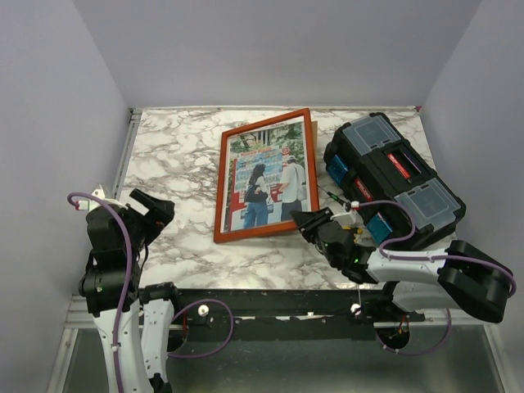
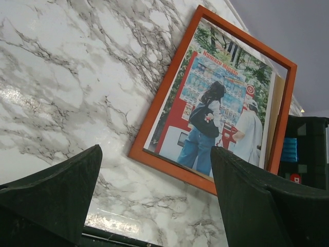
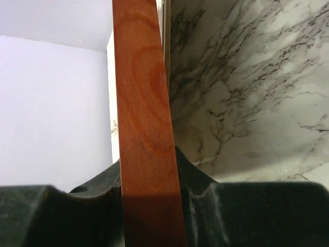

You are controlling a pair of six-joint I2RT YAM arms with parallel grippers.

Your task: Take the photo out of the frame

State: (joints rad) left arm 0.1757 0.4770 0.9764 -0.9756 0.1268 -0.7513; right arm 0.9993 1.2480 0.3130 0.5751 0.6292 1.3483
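Tilted with its right side raised off the marble table (image 1: 176, 147) beside the black toolbox (image 1: 393, 180), the frame (image 1: 267, 232) is pinched at its near right edge by the right gripper (image 1: 303, 221) while the left gripper (image 1: 154, 203) is held spread, well apart, so in a one-sided lift it could be twisted loose and dropped.
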